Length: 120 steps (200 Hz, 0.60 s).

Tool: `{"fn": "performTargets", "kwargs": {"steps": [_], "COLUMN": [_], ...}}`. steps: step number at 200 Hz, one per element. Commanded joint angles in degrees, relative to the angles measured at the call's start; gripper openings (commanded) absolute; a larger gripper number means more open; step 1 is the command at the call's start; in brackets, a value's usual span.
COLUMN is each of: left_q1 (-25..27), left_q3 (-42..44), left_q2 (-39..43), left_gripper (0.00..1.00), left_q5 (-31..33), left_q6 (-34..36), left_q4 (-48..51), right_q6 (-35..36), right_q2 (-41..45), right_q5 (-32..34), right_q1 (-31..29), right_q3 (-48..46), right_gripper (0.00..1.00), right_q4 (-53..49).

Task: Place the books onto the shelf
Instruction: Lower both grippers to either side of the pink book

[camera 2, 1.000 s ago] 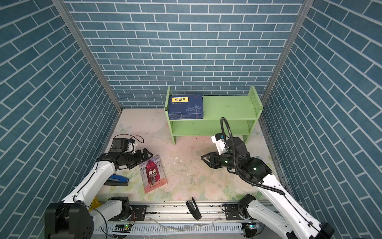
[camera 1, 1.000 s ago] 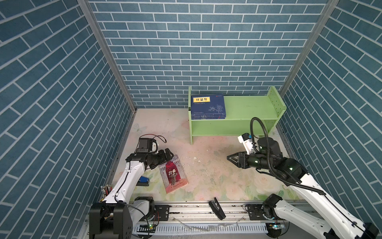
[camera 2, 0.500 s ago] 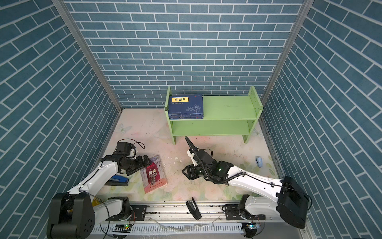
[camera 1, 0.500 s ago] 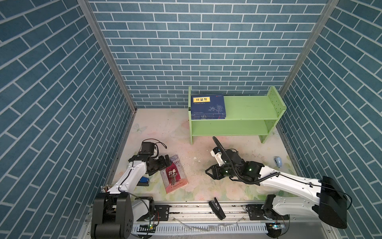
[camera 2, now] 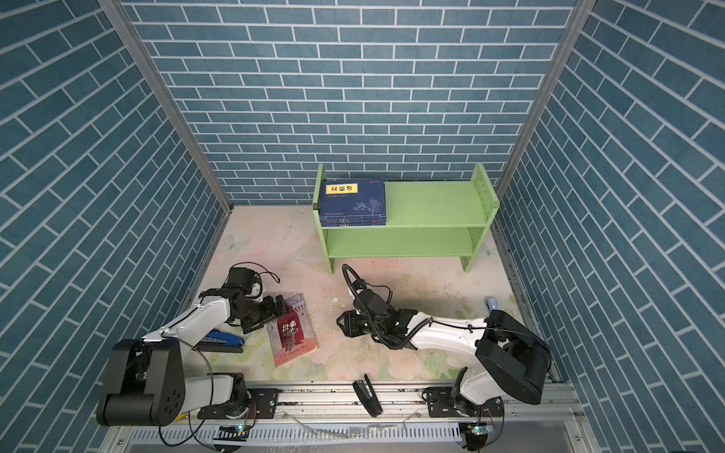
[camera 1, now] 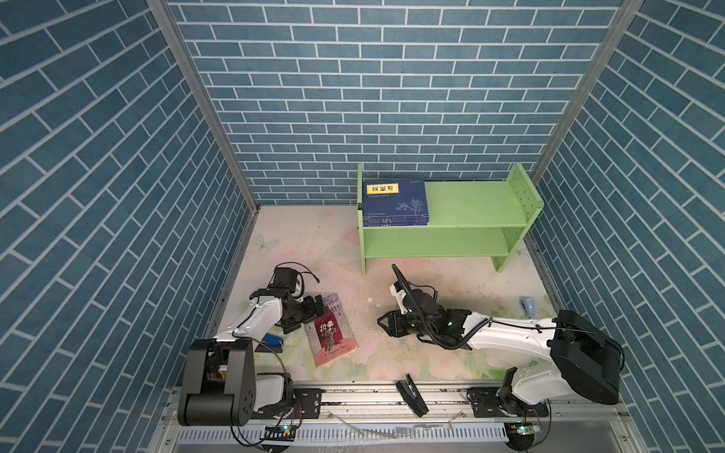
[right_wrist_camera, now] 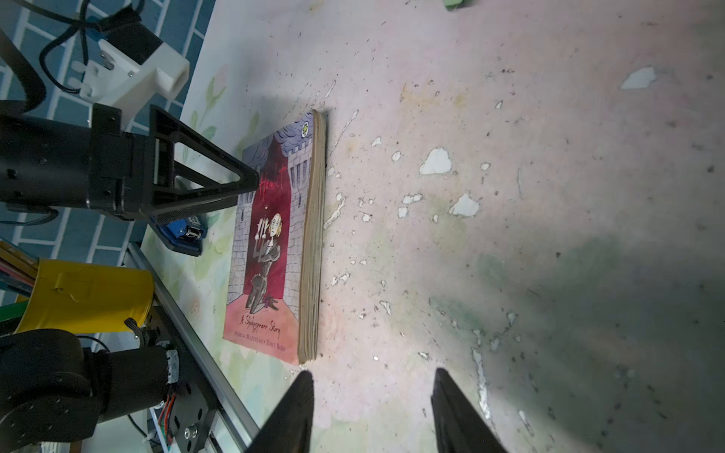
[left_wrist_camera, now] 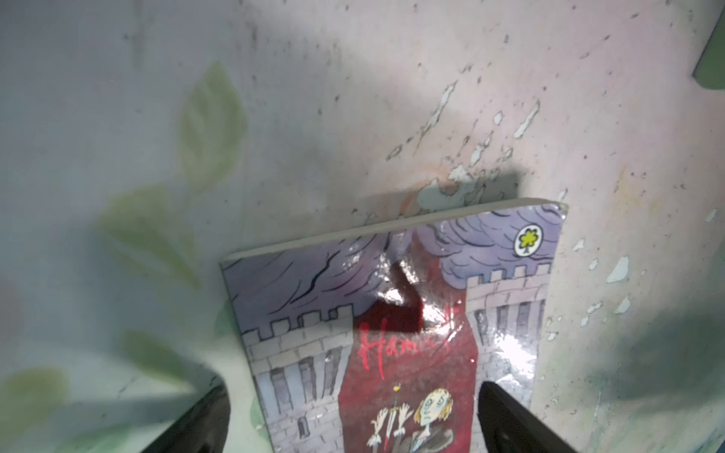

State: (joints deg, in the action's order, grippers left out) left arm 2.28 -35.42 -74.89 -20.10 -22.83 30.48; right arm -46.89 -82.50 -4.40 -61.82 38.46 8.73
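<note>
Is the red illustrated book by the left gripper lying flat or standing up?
Lying flat, closed, cover up: the red book rests on the table, full cover showing in both top views.

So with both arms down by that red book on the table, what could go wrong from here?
The red book lies flat and thin, so the open left jaws over its upper end might shove it or catch only the cover. The right jaws sit open near its page side; both sets this close could bump. The blue stapler nearby could get knocked.

Stacked blue books [camera 1: 394, 202] lie on the shelf [camera 1: 470, 204].
</note>
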Motion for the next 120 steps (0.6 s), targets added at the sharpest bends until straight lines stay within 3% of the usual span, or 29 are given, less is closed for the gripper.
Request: {"fn": "performTargets", "kwargs": {"steps": [1, 43, 71, 95, 120], "left_q1": [2.9, 7.5, 8.4, 8.4, 8.4], "left_q3": [2.8, 5.2, 3.7, 1.5, 1.5], "left_q2": [-2.8, -2.1, -0.4, 3.4, 3.6], "left_gripper": [1.00, 1.00, 1.00, 1.00, 1.00], "left_q5": [-2.8, -9.8, -12.4, -5.8, -2.6], "left_q6": [-0.5, -4.9, -4.7, -0.4, 0.6], "left_q4": [-1.5, -10.2, -8.0, 0.7, 1.1], "right_q6": [-2.5, -2.6, -2.7, -4.0, -5.5], "right_q2": [0.6, -1.0, -3.6, -7.0, -9.4], "right_q5": [2.0, 2.5, 2.1, -0.2, -3.8], "right_q1": [-0.3, -0.2, 0.0, 0.8, 0.9], "right_q3": [-0.7, -0.2, 1.4, 3.1, 3.4], "right_gripper": [0.51, 0.53, 0.58, 0.59, 0.60], "right_q4": [2.4, 2.6, 2.3, 3.2, 7.4]}}
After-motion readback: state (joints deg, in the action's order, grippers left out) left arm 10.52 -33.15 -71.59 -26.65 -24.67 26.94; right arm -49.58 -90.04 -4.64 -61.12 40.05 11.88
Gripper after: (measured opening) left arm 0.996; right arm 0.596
